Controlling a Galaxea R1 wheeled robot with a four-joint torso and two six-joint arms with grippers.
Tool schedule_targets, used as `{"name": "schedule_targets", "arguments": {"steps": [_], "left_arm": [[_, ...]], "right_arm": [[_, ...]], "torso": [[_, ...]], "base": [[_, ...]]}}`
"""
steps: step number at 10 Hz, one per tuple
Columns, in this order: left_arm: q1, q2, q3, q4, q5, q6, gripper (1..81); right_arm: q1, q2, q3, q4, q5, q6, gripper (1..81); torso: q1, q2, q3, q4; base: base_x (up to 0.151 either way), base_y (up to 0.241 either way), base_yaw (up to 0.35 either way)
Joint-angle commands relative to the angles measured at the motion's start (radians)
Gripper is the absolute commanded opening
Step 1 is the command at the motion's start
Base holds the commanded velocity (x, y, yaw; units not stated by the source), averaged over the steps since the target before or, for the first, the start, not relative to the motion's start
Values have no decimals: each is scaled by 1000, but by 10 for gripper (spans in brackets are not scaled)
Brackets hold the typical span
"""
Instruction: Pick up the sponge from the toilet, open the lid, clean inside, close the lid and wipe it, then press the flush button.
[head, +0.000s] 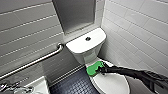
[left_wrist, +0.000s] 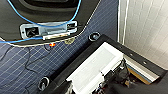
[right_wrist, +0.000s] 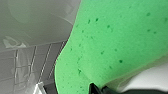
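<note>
The white toilet (head: 86, 53) stands in the corner with its lid (head: 110, 83) down. The round dark flush button (head: 88, 38) sits in the middle of the tank top. My right arm reaches in from the right. Its gripper (head: 102, 70) is shut on the bright green sponge (head: 94, 68), which lies against the rear left part of the lid, just in front of the tank. In the right wrist view the sponge (right_wrist: 112, 37) looms large above the dark fingertips (right_wrist: 96, 88). My left arm hangs low over the dark blue floor (left_wrist: 25, 70) beside the robot's base, its gripper open and holding nothing.
A steel grab bar (head: 37, 61) slants along the left tiled wall. A white sink (head: 37, 86) with a chrome tap (head: 15, 88) sits at the lower left. The right tiled wall (head: 140, 32) stands close beside the toilet. Dark studded floor (head: 72, 85) lies between sink and toilet.
</note>
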Motion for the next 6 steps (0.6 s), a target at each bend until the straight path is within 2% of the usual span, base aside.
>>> {"name": "schedule_targets", "arguments": {"steps": [1, 4, 6], "left_arm": [[53, -9, 19, -15, 101, 2, 811], [53, -6, 21, -14, 102, 2, 811], [53, -5, 24, -12, 102, 3, 811]], "right_arm": [[74, 82, -80, -66, -112, -1, 10], [-9, 36, -72, -64, -109, 0, 10], [-63, -76, 47, -61, -92, 2, 10]], "torso": [[0, 0, 0, 0], [0, 0, 0, 0], [0, 0, 0, 0]], "base": [[0, 0, 0], [0, 0, 0], [0, 0, 0]]}}
